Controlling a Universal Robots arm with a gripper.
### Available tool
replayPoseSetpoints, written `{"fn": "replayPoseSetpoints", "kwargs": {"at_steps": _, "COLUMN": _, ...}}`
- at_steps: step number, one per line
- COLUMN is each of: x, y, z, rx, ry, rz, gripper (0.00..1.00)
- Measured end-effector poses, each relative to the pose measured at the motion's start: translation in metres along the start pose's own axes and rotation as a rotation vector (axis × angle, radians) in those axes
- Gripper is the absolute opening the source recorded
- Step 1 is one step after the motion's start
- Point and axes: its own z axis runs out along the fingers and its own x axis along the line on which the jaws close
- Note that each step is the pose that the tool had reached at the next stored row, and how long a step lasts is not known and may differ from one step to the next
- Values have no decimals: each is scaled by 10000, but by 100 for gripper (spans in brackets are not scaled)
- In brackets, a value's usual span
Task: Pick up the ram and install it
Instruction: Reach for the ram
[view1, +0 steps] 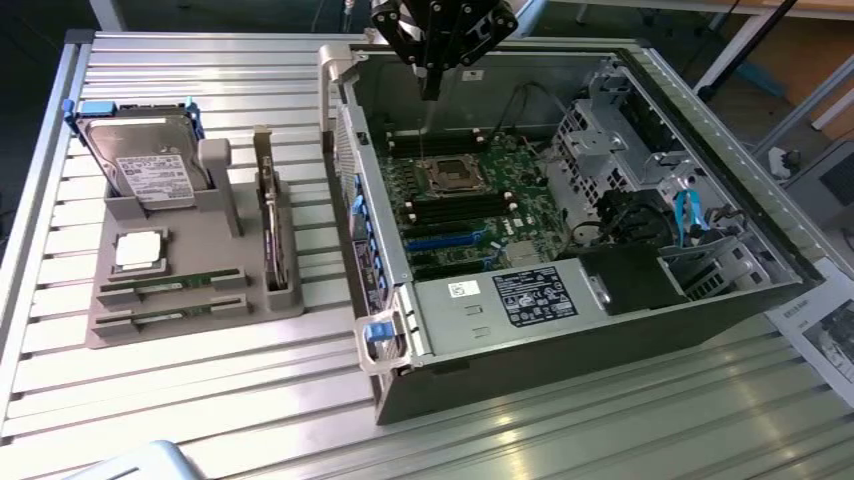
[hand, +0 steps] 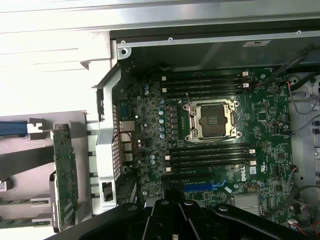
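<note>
Bright, with white glare off the slatted table (view1: 200, 400) toward seven o'clock in the exterior view. Dim and shadowed inside the computer case (view1: 727, 145) around four o'clock. Washed out white beside the case in the wrist view.

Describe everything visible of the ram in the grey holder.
The ram is two long, narrow green circuit-board sticks, one stick and the other stick right alongside. Both lie parallel and level in slots of the grey holder on the slatted table, next to the square silver chip. Only the holder touches them; neither is lifted out.
</note>
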Motion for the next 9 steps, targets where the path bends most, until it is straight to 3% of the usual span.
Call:
{"fn": "replayPoseSetpoints", "kwargs": {"at_steps": 7, "x": 58, "y": -5, "z": -2, "rx": 1, "ry": 0, "rz": -1, "gripper": 10}}
{"fn": "replayPoseSetpoints", "kwargs": {"at_steps": 9, "x": 143, "y": -11, "z": -4, "rx": 0, "ry": 0, "rz": 1, "gripper": 10}}
